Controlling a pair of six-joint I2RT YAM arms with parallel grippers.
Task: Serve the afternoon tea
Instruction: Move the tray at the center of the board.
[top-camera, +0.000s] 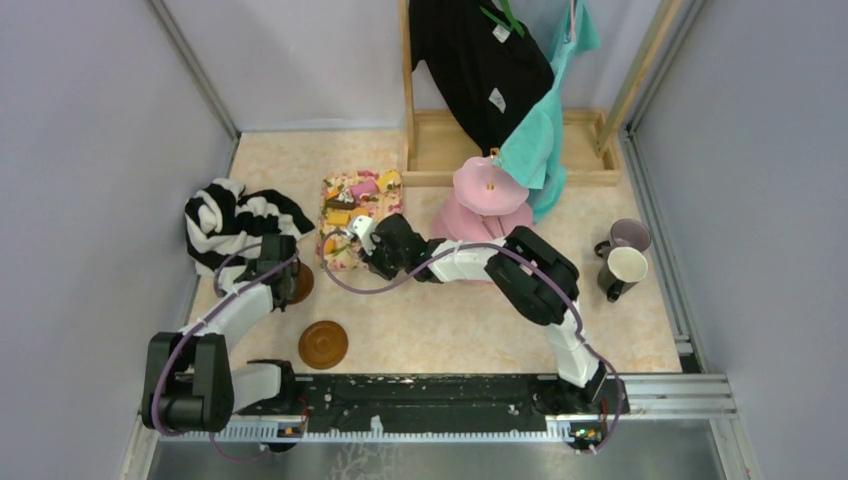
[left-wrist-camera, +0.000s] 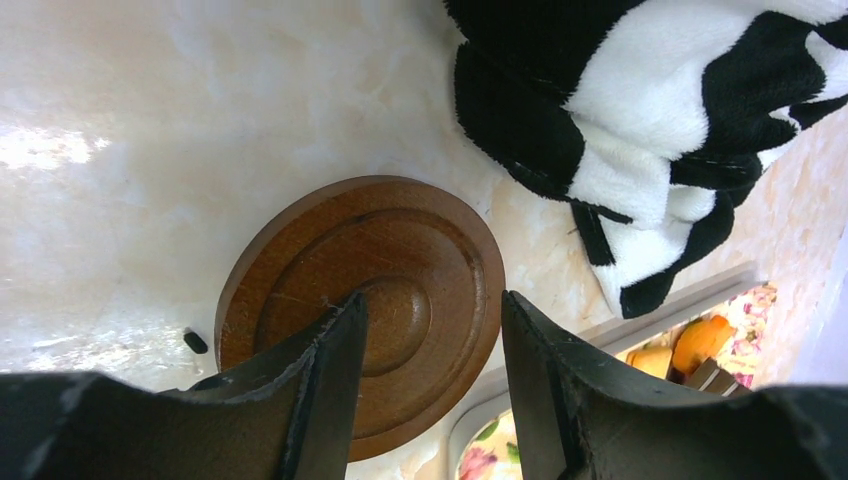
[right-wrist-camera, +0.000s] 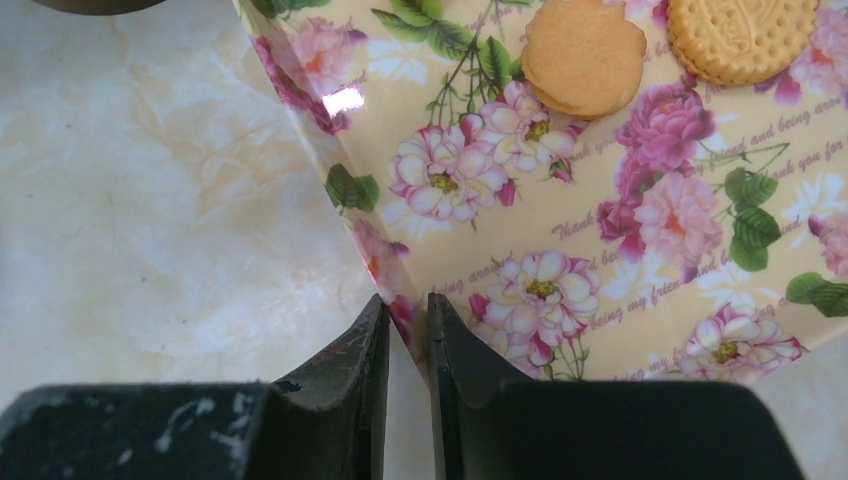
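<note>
"Starting on the left: how did the left jaws stand?"

"Spread apart, holding nothing. One brown saucer (left-wrist-camera: 300, 270) lay flat on the surface (left-wrist-camera: 100, 120) near its left edge. The two fingers (left-wrist-camera: 320, 400) framed the boss at its centre from above. Whether they touched the wood, I couldn't tell. The black-and-white striped garment (top-camera: 235, 220) lay heaped just beyond, closer to that same edge."

"And the other one?"

"The second saucer (top-camera: 323, 344) lay alone close to the near edge, left of the middle, apart from both arms."

"The right jaws?"

"Clenched on the floral-print tray (right-wrist-camera: 620, 230), with its rim pinched between the fingertips (right-wrist-camera: 350, 380). That arm reached across to the left. The tray sat about mid-surface, toward the far edge. Toy pastries (top-camera: 350, 200) lay on it, among them two round biscuits (right-wrist-camera: 585, 55) well up the tray from the pinch."

"The rest of the tea?"

"The pink three-tier cake stand (top-camera: 490, 188) stood just right of the tray, toward the far edge. The lilac mug (top-camera: 630, 235) and the cream mug (top-camera: 626, 266) stood side by side near the right edge, well apart from both sets of jaws."
</note>
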